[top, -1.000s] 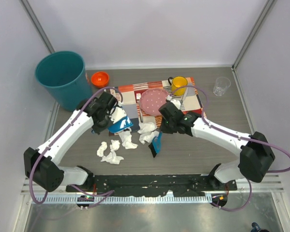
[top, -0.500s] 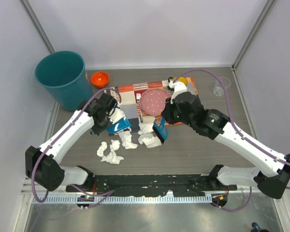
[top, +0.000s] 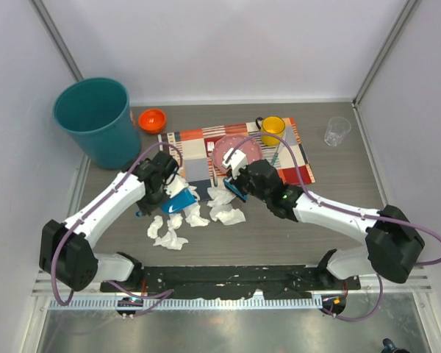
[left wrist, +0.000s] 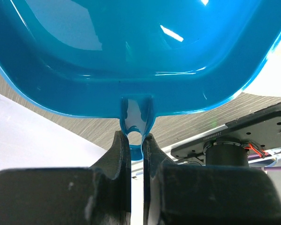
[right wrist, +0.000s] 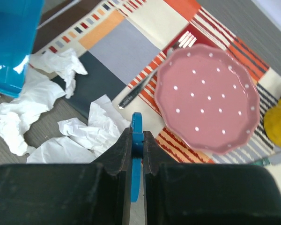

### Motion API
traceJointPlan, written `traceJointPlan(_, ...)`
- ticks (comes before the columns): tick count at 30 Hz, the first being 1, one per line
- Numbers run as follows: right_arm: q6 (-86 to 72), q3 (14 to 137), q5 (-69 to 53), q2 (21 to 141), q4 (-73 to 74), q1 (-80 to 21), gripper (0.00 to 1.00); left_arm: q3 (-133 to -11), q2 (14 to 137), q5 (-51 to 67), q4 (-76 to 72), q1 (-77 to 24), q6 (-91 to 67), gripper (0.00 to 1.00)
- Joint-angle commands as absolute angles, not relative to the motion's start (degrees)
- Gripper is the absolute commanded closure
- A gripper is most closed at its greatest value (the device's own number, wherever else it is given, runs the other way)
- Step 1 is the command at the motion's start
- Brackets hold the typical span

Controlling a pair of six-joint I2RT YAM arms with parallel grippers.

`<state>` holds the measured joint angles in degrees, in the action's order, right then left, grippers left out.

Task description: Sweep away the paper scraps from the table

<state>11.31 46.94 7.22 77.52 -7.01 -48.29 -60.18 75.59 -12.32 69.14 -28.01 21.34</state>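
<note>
Paper scraps (top: 226,207): lying on the desk (top: 316,228) between the two sets of fingers. Some touch the mat (right wrist: 117,51).
Dustpan (left wrist: 131,56): the left fingers (left wrist: 123,152) pinch its handle tight, so its mouth can face the scraps and catch them.
Brush (right wrist: 136,125): the right fingers (right wrist: 124,150) are squeezed shut on its thin blue handle, just above the scraps, ready to push them, I think.
Hard to see: the brush hairs are hidden under the right fingers. The dustpan's edges are cut off.

Blue dustpan (left wrist: 131,56): cut off by top and side edges in left wrist view. Blue handle (right wrist: 136,119): thin edge only, rest hidden inside right gripper (right wrist: 136,133). Yellow mug (right wrist: 278,124): cropped at right edge, blurred.
</note>
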Motion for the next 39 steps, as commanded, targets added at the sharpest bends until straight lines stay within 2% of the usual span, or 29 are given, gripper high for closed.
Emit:
traceJointPlan(1,17.7,44.4,-3.7,73.0,-19.6,-48.5,0.99,-61.6,74.5,-11.0,68.9,-27.8,20.1,1.0)
traceJointPlan(7,17.1,43.8,-11.1,69.7,-8.6,-49.4,0.99,-63.2,76.2,-10.2,68.9,-27.8,20.3,1.0)
traceJointPlan(13,16.3,44.4,-6.8,58.0,7.9,-54.7,0.99,-65.6,77.7,-4.2,68.7,-28.4,19.9,1.0)
traceJointPlan(16,12.1,45.4,3.9,53.2,10.6,-55.4,0.99,-66.3,80.5,-3.7,68.0,-30.7,19.3,1.0)
traceJointPlan(17,6.5,45.9,15.2,52.3,11.1,-55.4,0.99,-66.2,81.1,-4.1,67.9,-31.5,19.3,1.0)
traceJointPlan(19,0.1,49.4,26.7,51.3,14.0,-55.4,0.99,-65.8,82.2,-6.1,68.3,-32.5,19.7,1.0)
traceJointPlan(21,-10.9,54.9,40.2,52.9,23.9,-55.4,0.99,-65.5,82.6,-7.0,68.9,-32.5,21.6,1.0)
traceJointPlan(22,-13.8,56.3,42.2,53.8,27.5,-55.5,0.99,-64.8,82.4,-8.5,70.0,-32.5,22.5,1.0)
traceJointPlan(26,-28.6,58.9,42.4,57.7,42.0,-55.4,0.99,-63.2,80.6,-11.8,74.3,-32.5,26.7,1.0)
traceJointPlan(29,-38.1,59.7,41.6,61.3,48.4,-55.5,0.99,-63.7,79.5,-8.5,80.4,-32.8,27.0,1.0)
traceJointPlan(36,-47.3,56.4,35.3,64.2,45.8,-58.6,0.99,-59.3,78.7,-2.8,83.7,-42.9,22.7,1.0)
traceJointPlan(39,-48.6,54.9,35.4,65.0,43.2,-59.3,0.99,-56.6,81.2,-5.7,81.8,-47.6,21.1,1.0)
